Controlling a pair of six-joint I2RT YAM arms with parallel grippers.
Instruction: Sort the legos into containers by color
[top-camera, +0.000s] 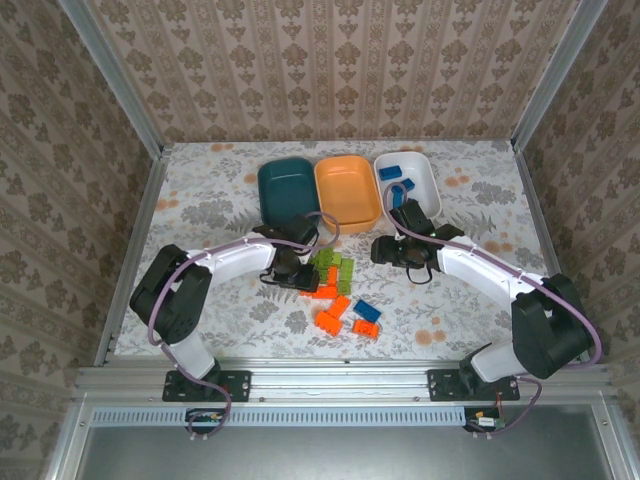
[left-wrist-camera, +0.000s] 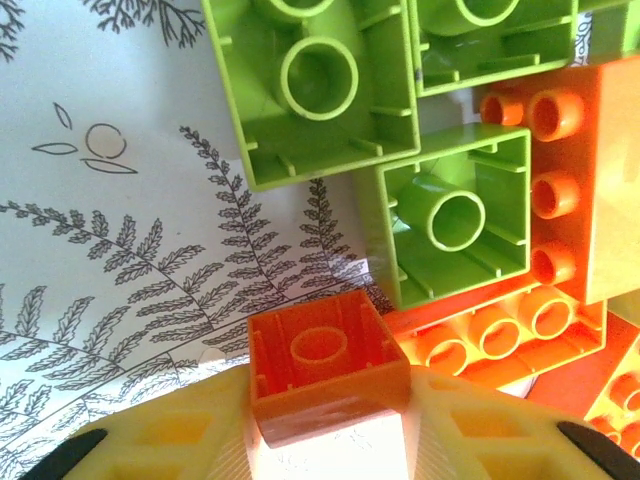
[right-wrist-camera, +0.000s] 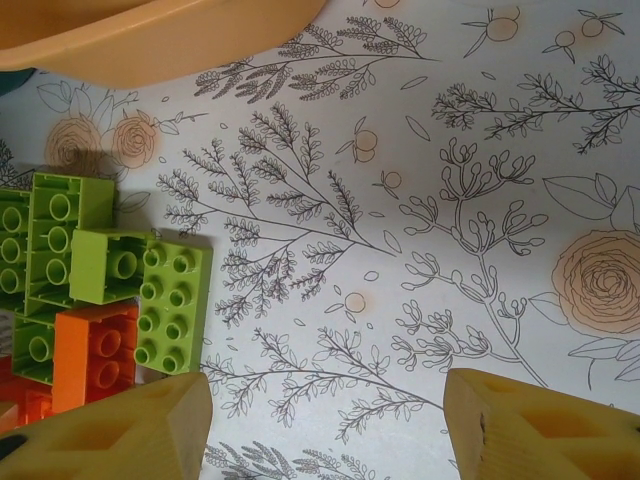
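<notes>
Grip of the left hand (left-wrist-camera: 328, 410) is narrow: its two yellow fingers (left-wrist-camera: 150, 440) press on either side of a small orange brick (left-wrist-camera: 325, 370), hollow side up. Just past it, at 12 to 1 o'clock in the left wrist view, lie green bricks (left-wrist-camera: 310, 90), also hollow side up. Orange bricks (left-wrist-camera: 570, 180) with studs showing touch them at 3 o'clock.

From above, this hand sits at the 9 o'clock edge of the loose pile on the desk (top-camera: 250, 320). One blue brick (top-camera: 366, 310) lies at the pile's 4 o'clock side.

The right hand (right-wrist-camera: 325, 425) is spread wide with nothing but bare desk between its fingers, near the pile's 2 o'clock side.

At 12 o'clock from the pile, three bins stand side by side: a teal bin (top-camera: 285, 188), an orange bin (top-camera: 347, 190) and a white bin (top-camera: 430, 185). The white one holds a few blue bricks (top-camera: 390, 173).
</notes>
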